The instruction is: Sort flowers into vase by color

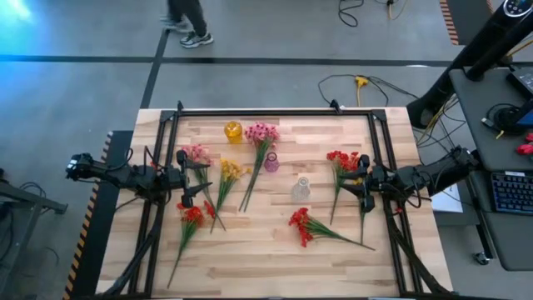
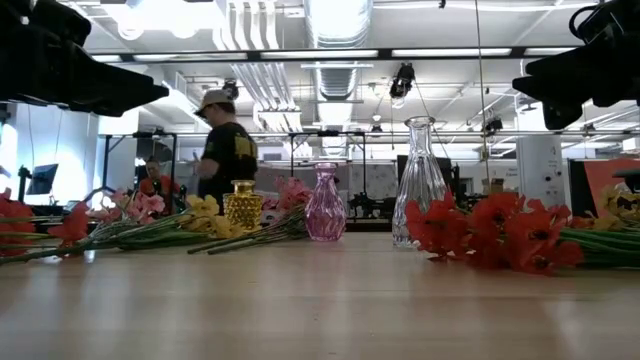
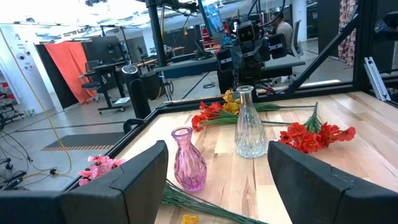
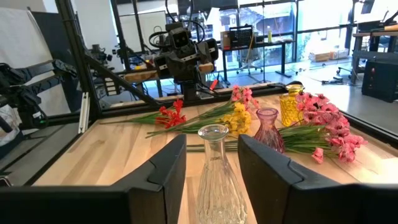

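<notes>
flowers (image 1: pixel 260 133) all lie on the table (image 1: pixel 250 258), none in a vase. left gripper (image 1: pixel 185 179) jaws spread, right gripper (image 1: pixel 364 185) jaws part-spread, seemingly empty. pinch one stem low, lift level.

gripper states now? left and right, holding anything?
Left gripper: open, holding nothing, above the flowers at the table's left.
Right gripper: jaws apart, holding nothing, by the clear vase.

clear vase (image 4: pixel 217 171) base cut off by the right wrist view's lower edge, pink vase (image 4: pixel 268 129) foot hidden behind a dark finger (image 4: pixel 273 171), both arms cropped at the low view's top, red flowers (image 2: pixel 12 228) clipped at its left edge
</notes>
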